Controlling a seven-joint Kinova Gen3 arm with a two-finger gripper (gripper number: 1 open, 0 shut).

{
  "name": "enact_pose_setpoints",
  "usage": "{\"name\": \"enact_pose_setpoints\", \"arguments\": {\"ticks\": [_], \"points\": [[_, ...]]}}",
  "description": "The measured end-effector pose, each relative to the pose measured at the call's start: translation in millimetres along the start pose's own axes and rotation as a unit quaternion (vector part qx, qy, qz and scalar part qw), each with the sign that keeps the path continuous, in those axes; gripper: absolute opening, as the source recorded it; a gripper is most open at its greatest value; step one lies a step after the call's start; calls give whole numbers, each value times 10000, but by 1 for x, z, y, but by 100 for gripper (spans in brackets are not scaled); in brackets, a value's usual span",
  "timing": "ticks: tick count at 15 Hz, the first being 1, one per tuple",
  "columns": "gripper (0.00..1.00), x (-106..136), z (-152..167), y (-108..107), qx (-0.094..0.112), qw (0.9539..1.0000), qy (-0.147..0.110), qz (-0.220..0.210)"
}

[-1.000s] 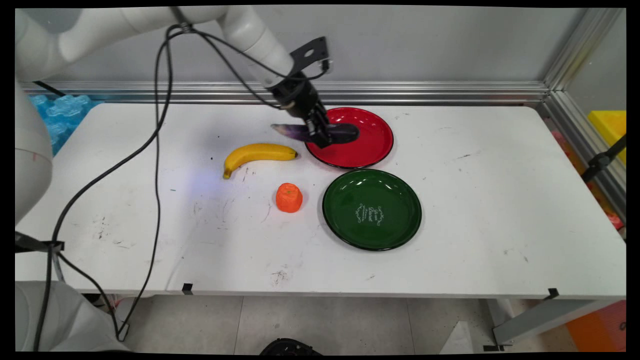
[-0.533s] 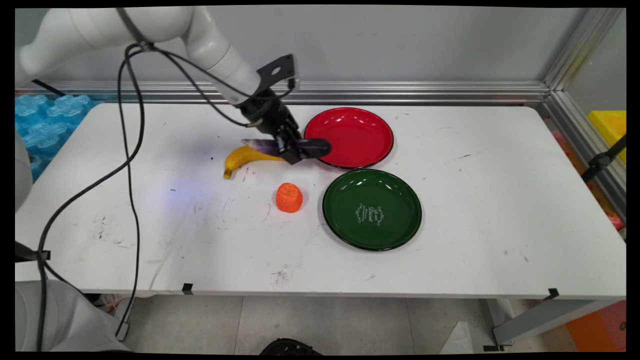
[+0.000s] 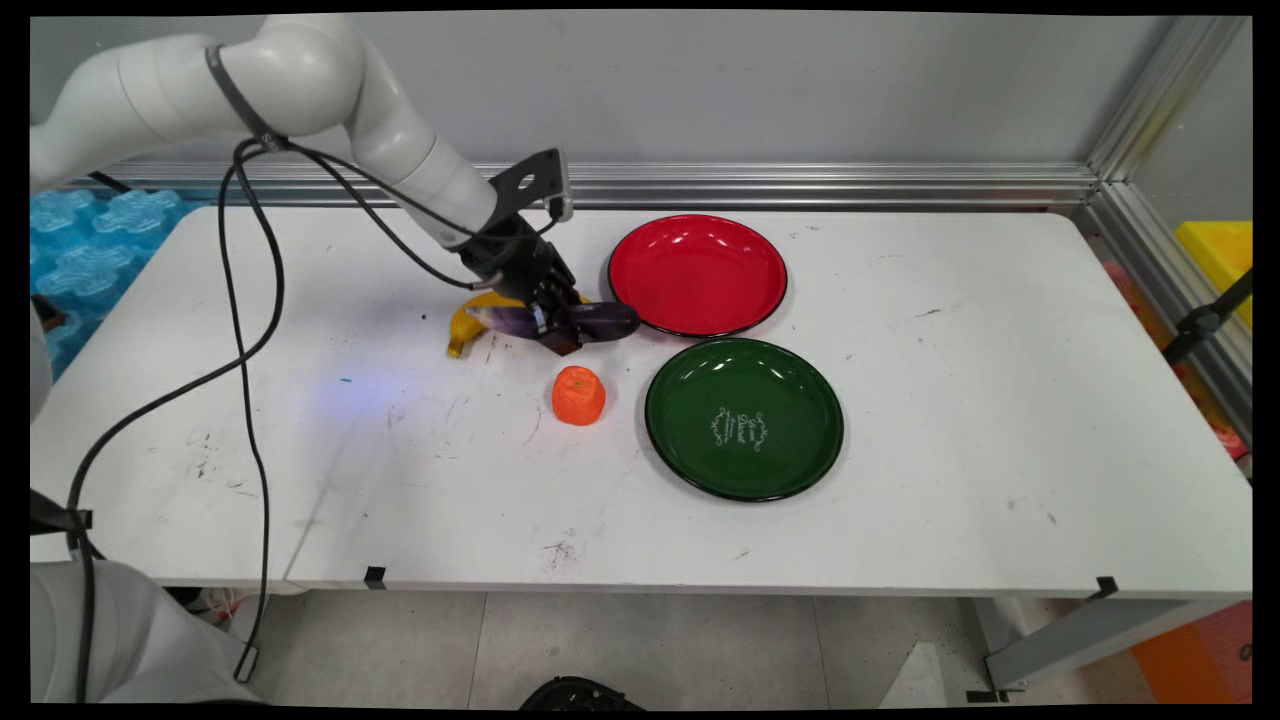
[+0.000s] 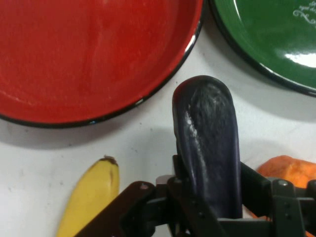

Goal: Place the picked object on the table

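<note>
in the main view the gripper (image 3: 556, 327) was clamped across the middle of a purple eggplant (image 3: 600, 319), carrying it roughly level over the white table (image 3: 950, 420). the eggplant's dark rounded end pointed toward the red plate (image 3: 698, 274) and its paler, narrower end pointed away to the left. whether it hung clear of the table or brushed it could not be told from this view. it sat just off the red plate's near-left rim, not over the plate. a yellow banana (image 3: 466, 325) lay directly behind the gripper, mostly hidden by the hand and the eggplant, with only its left end showing. a small orange fruit (image 3: 578, 395) stood near the gripper on the camera's side, apart from it. the green plate (image 3: 744, 418) lay to the right of the orange fruit, just in front of the red plate, and both plates held nothing.

in the hand view the gripper (image 4: 207, 197) had its fingers closed against both sides of the eggplant (image 4: 210, 143), which ran straight up from the linkage. the red plate (image 4: 94, 59) filled the upper left, its black rim just beyond the eggplant's tip. the green plate (image 4: 266, 34) filled the upper right corner. the banana (image 4: 91, 195) showed at lower left, and the orange fruit (image 4: 289, 170) at lower right, partly behind the linkage.
</note>
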Motion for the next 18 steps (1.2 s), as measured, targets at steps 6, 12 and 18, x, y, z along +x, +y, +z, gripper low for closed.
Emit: {"name": "enact_pose_setpoints", "arguments": {"ticks": [6,12,18], "points": [[0,-11,18,6,15,9999,87,-49],[0,-15,29,7,60,9998,150,-71],[100,-13,33,7,74,9997,224,-84]]}}
